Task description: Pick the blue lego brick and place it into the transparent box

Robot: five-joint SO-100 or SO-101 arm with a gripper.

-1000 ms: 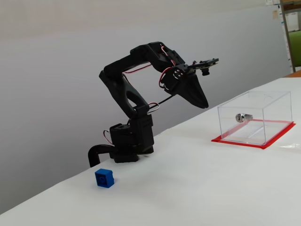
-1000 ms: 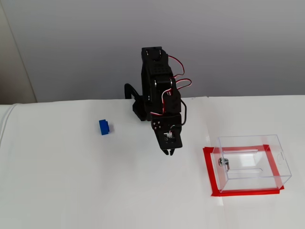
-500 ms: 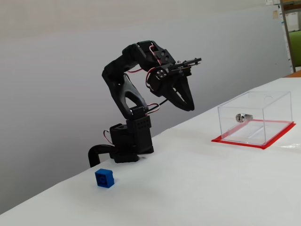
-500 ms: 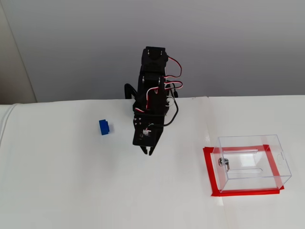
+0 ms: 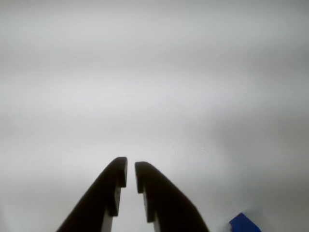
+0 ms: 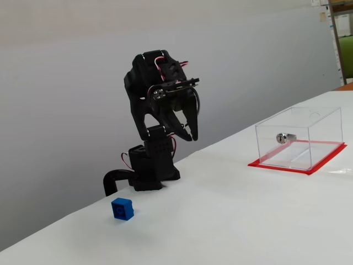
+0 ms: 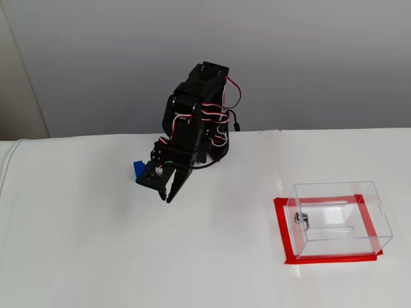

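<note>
In the wrist view the gripper (image 5: 131, 170) fills the lower middle of the picture, its two dark fingers almost together with only a thin slit of table showing between them, and nothing held. At the lower right corner of that same view a corner of the blue lego brick (image 5: 245, 224) just enters the picture, off to the side of the fingers rather than between them. In a fixed view from the side, the brick (image 6: 122, 209) sits on the white table (image 6: 248, 221) in front of the arm's base, while the gripper (image 6: 191, 132) hangs well above the surface, tips pointing down. The other fixed view, looking down, shows the gripper (image 7: 168, 196) near the brick (image 7: 138, 168), which is partly hidden behind the wrist. Farther off, the transparent box (image 6: 300, 138) stands on its red base, well apart from the brick, with a small silver cylinder (image 6: 285, 137) inside it. The step in hand appears to be the approach to the brick: nothing has been grasped yet. The next move likely calls for spreading the jaws wider than the brick, shifting the wrist so the brick lies between the fingers, then descending to the table before closing.
</note>
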